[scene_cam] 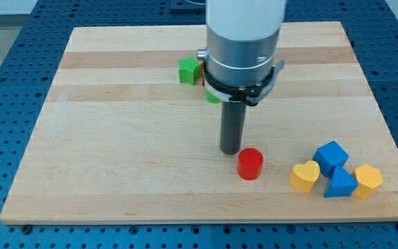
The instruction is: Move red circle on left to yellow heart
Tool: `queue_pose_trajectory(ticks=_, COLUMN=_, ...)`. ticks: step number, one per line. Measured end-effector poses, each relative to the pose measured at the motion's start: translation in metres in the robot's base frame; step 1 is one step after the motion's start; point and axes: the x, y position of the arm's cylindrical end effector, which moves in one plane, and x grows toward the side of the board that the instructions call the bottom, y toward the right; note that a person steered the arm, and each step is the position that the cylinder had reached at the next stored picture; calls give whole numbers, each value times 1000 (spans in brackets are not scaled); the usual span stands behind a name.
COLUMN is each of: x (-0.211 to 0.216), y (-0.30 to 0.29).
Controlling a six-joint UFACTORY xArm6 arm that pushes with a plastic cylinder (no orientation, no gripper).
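Red circle [250, 164] just right of my tip [229, 151], bare board to yellow heart [304, 177], no end effector jaws visible

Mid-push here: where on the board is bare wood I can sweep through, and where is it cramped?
Bare: the wooden board across the view's left, below the green cube. Crowded: bottom right, where the yellow heart block, two blue blocks and another yellow block cluster. My tip sits beside the red cylinder.

A single camera looks down at an angle from the wooden board's [116, 138] near edge, framing the whole board, the arm's housing [244, 34] cropped at top
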Motion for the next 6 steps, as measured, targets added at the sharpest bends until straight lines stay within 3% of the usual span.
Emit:
queue_pose_trajectory(ticks=3, x=12, y=68)
queue_pose_trajectory(ticks=6, x=27, y=57)
